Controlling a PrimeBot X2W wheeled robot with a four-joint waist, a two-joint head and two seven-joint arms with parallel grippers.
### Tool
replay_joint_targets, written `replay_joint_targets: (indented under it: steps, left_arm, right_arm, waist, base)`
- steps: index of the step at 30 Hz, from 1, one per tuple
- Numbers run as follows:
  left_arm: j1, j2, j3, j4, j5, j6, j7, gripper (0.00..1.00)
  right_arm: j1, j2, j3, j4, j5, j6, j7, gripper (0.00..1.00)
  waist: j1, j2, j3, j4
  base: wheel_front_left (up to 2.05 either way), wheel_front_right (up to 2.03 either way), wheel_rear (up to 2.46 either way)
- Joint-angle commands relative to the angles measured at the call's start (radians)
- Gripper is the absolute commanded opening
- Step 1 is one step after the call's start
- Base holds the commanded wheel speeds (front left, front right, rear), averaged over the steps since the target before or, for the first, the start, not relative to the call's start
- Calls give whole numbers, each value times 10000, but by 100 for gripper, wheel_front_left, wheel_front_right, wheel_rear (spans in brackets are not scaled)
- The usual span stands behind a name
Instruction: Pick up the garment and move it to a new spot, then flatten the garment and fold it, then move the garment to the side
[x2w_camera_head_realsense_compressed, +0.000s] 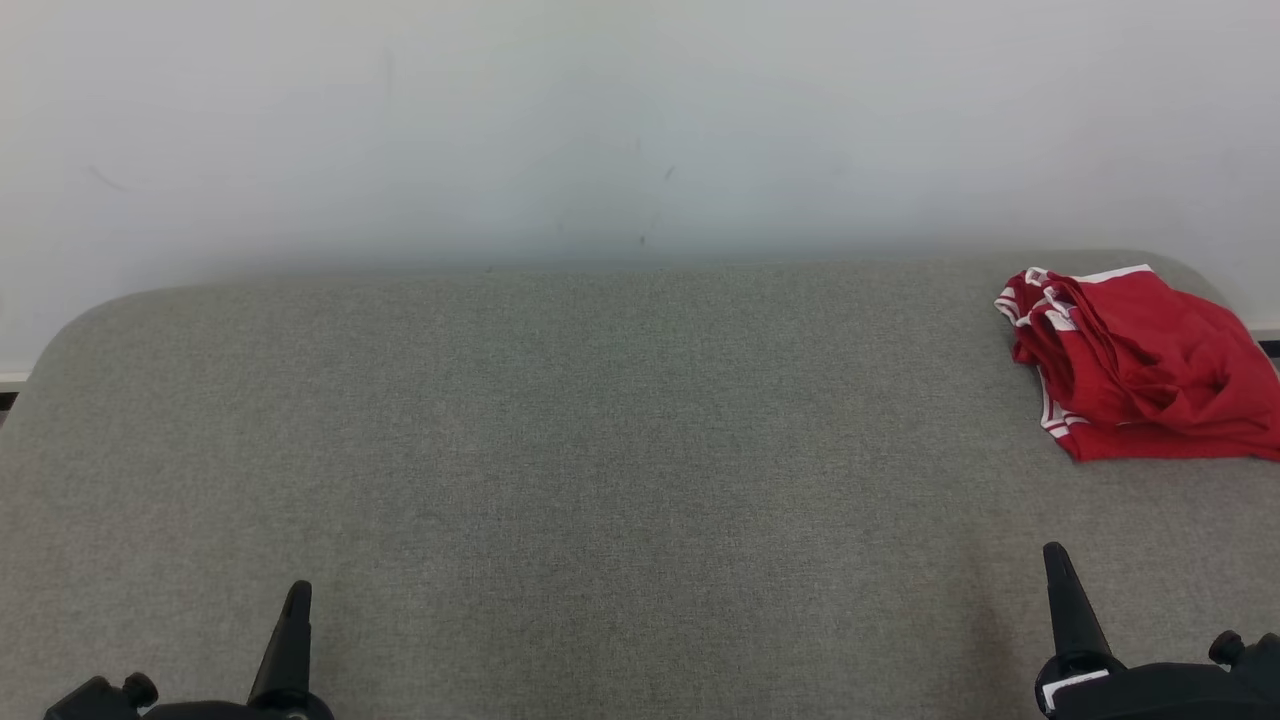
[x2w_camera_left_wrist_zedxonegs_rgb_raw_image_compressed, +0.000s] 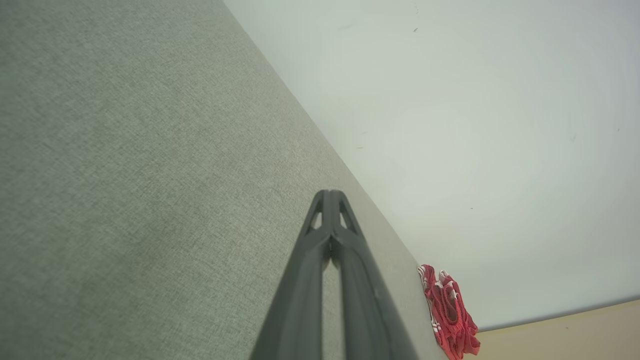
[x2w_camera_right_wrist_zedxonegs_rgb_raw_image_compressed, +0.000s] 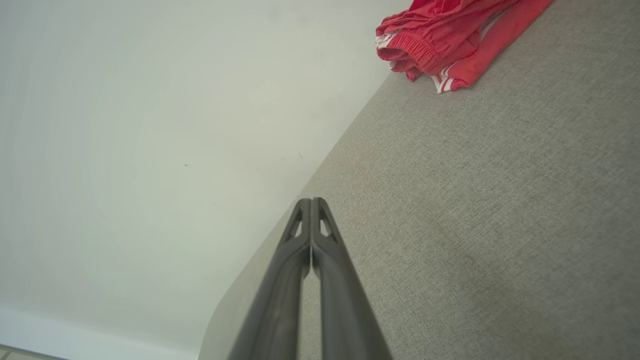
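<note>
Red garment (x2w_camera_head_realsense_compressed: 1140, 365) lay bunched at the counter's (x2w_camera_head_realsense_compressed: 600, 450) far right edge, left gripper (x2w_camera_head_realsense_compressed: 298, 592) and right gripper (x2w_camera_head_realsense_compressed: 1054, 552) clenched empty over open fabric.

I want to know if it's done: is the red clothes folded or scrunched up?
Scrunched up. The red garment lies in a rumpled, bunched heap at the far right of the grey surface.

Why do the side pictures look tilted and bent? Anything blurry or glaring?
Head view: soft, even light, no glare or hard shadows; the red garment is sharp on the grey table. Left wrist view: the wide lens bows the wall's base line at lower right; the left hand looks soft near the lens. Right wrist view: tilted too; right hand similarly soft.
</note>
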Motion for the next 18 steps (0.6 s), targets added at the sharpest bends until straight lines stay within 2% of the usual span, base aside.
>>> replay_joint_targets:
  steps: [1, 18]
  left_arm:
    - [-275, 8, 81, -41, -336, -84, 76, 0]
    - [-487, -91, 238, 153, -2051, -213, 415, 0]
  right_arm:
    - [-220, -72, -53, -52, 354, -11, 60, 0]
    - [-534, -56, -173, 204, 2140, -14, 403, 0]
  waist:
    - [-1, 0, 8, -4]
    - [-1, 0, 80, -44]
  base:
    - [0, 0, 0]
    - [0, 0, 0]
